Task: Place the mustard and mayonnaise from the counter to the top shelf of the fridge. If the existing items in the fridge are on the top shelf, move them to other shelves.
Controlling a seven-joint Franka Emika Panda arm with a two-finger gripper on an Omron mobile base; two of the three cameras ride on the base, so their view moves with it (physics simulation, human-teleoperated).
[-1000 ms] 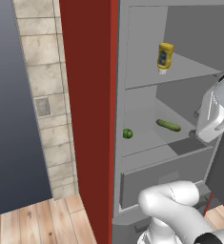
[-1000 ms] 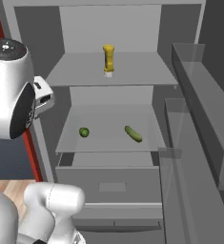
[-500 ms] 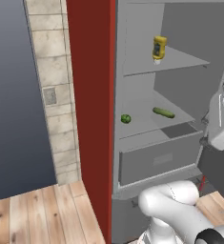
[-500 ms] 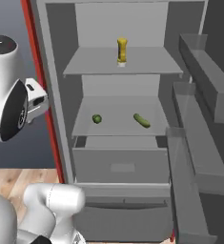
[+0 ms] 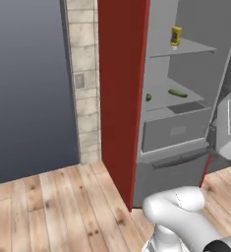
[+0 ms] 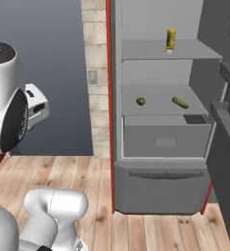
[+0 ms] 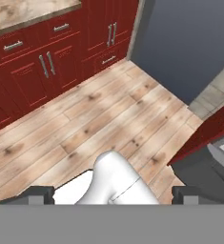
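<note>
Mustard (image 6: pixel 170 40) sits on the fridge (image 6: pixel 160 142) top shelf, gripper (image 7: pixel 112 193) spread wide and empty, so base should line up square with the counter (image 7: pixel 23 12) for the mayonnaise.

Hand view: wood floor (image 7: pixel 108 119) ran across the middle. Red cabinets (image 7: pixel 56 52) w/ metal handles sat at 10–12 o'clock, counter (image 7: pixel 23 12) edge above them at 11. Grey wall (image 7: pixel 189 43) at 1–2. Fridge (image 7: pixel 204 143) corner, red-edged, at 3–4 o'clock. Finger tips (image 7: pixel 37 194) stood wide apart at 6.
</note>
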